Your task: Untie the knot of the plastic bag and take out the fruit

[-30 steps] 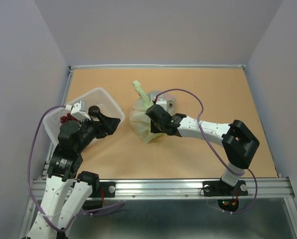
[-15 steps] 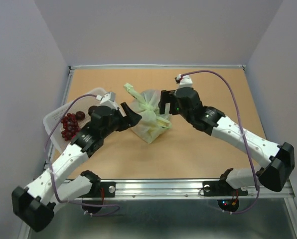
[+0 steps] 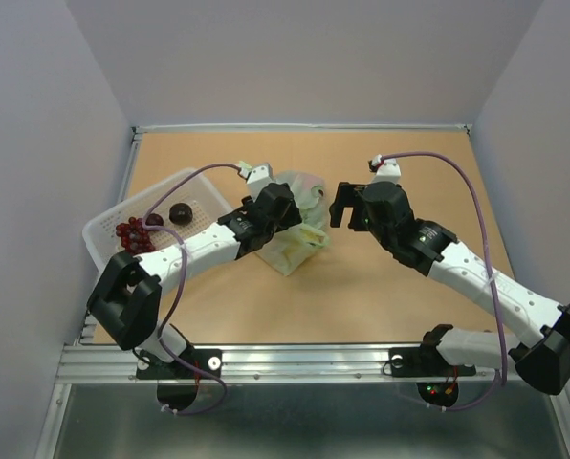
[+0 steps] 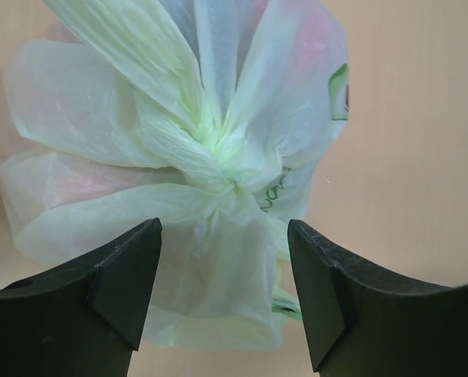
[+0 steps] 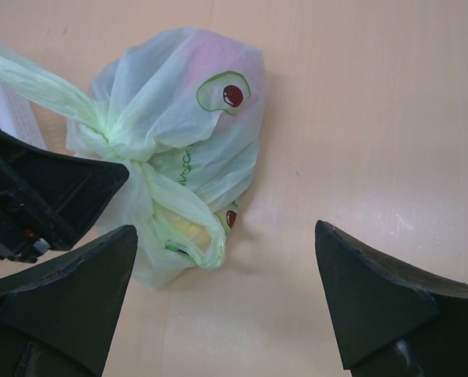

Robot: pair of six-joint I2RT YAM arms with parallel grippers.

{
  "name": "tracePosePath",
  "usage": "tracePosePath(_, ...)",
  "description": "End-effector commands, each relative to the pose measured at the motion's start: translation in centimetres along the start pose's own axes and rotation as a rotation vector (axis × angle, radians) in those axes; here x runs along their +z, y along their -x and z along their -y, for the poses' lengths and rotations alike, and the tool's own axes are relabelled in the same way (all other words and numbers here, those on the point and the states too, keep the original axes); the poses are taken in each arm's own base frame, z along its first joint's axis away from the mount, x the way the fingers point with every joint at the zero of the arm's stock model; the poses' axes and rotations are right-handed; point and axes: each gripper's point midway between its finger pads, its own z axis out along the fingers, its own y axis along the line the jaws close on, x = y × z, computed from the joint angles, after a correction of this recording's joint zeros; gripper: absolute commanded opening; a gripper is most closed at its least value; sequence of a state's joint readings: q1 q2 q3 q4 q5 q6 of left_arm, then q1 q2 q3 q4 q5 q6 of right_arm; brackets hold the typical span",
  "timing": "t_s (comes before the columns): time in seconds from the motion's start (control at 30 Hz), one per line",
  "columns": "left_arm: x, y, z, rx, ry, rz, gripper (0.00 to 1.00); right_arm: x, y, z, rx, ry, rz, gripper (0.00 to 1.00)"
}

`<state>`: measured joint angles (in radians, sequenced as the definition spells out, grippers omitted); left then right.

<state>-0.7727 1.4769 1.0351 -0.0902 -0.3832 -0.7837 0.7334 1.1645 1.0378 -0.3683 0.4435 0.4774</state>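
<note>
The tan table [image 3: 266,306] carries the plastic bag [image 3: 302,244] near its middle, with the knot [image 4: 230,177] tied and fruit [image 5: 188,228] inside. The left gripper [image 4: 222,232] straddles the knot, jaws spread and empty. The right gripper [image 5: 224,232] hovers beside the bag, jaws spread. Step in hand: untying. Next, pinch the knot and pull it loose.

The plastic bag [image 4: 85,133] is looking thin, crinkled, translucent; the table [image 5: 360,94] is showing a smooth, matt, wood-like surface.

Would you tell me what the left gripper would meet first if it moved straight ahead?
Most likely the knot of the plastic bag, centred just beyond the left gripper, whose jaws stand open; depth is unclear.
</note>
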Motion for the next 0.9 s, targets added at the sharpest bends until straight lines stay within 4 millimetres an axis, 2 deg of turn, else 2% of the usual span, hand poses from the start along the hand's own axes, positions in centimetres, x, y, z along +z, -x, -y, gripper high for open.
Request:
tracePosePath(0.0, 0.5, 0.0, -0.8, -0.017, 0.056, 0.043, 0.75, -1.0, 0.8, 0.0, 0.035, 0.021, 0.037, 0.99)
tracePosePath(0.03, 1.0, -1.0, -1.1, -0.005, 0.069, 0.026, 0.73, -0.8, 0.4, 0.0, 0.032, 0.021, 0.028, 0.99)
tracePosePath(0.17, 1.5, -2.9, -0.7, 0.017, 0.048, -0.009, 0.52, -0.5, 0.0, -0.4, 0.024, 0.037, 0.008, 0.99)
tracePosePath(0.2, 1.3, -3.6, -0.4, 0.039, 0.033, -0.023, 0.34, -0.5, -0.1, -0.7, 0.012, 0.049, 0.000, 0.99)
tracePosePath(0.3, 0.0, -3.7, 0.2, 0.061, -0.014, -0.011, 0.00, 0.1, -0.1, -1.7, -0.019, 0.078, -0.023, 0.98)
tracePosePath(0.47, -3.6, -5.4, -0.9, 0.078, -0.116, -0.030, 0.00, 1.6, -1.5, -4.6, -0.114, 0.200, -0.110, 0.97)
tracePosePath(0.5, -4.0, -6.9, -2.0, 0.087, -0.128, -0.067, 0.00, 1.9, -2.5, -5.9, -0.147, 0.268, -0.157, 0.96)
tracePosePath(0.53, -5.1, -6.4, -1.8, 0.061, -0.166, -0.054, 0.00, 2.1, -3.0, -6.5, -0.163, 0.303, -0.178, 0.94)
tracePosePath(0.63, -6.7, -7.3, -2.5, 0.023, -0.225, -0.073, 0.00, 2.6, -5.3, -8.7, -0.212, 0.437, -0.260, 0.91)
tracePosePath(0.87, -8.3, -8.3, -2.9, 0.017, -0.299, -0.098, 0.00, 3.0, -6.9, -12.6, -0.281, 0.632, -0.279, 0.90)
